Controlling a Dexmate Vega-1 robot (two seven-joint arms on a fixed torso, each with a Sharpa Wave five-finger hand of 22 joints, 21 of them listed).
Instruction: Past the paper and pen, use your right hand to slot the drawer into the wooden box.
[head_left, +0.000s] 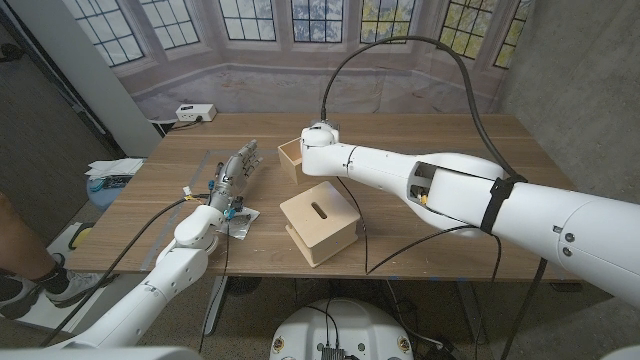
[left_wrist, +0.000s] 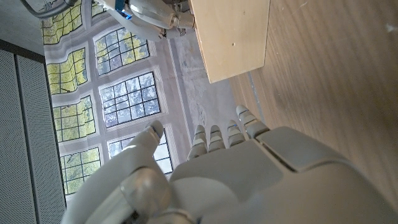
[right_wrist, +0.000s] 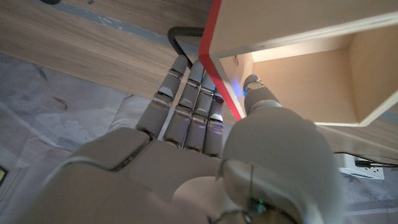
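Note:
The wooden box (head_left: 320, 222), pale with a slot in its top, stands in the middle of the table. The drawer (head_left: 289, 153), a small open-topped wooden tray, is beyond it towards the far edge; its side also shows in the left wrist view. My right hand (head_left: 320, 139) grips the drawer's right wall. In the right wrist view, my right hand (right_wrist: 205, 155) has its thumb inside the drawer (right_wrist: 298, 74) and its fingers outside along a red-edged wall. My left hand (head_left: 234, 177) stands left of the box, fingers stretched out and holding nothing (left_wrist: 249, 174).
A small crumpled silvery thing (head_left: 240, 217) lies by my left wrist. A white power strip (head_left: 190, 113) sits at the table's far left corner. A side stand with blue items (head_left: 108, 180) is left of the table. A person's leg and shoe (head_left: 30, 275) are at the lower left.

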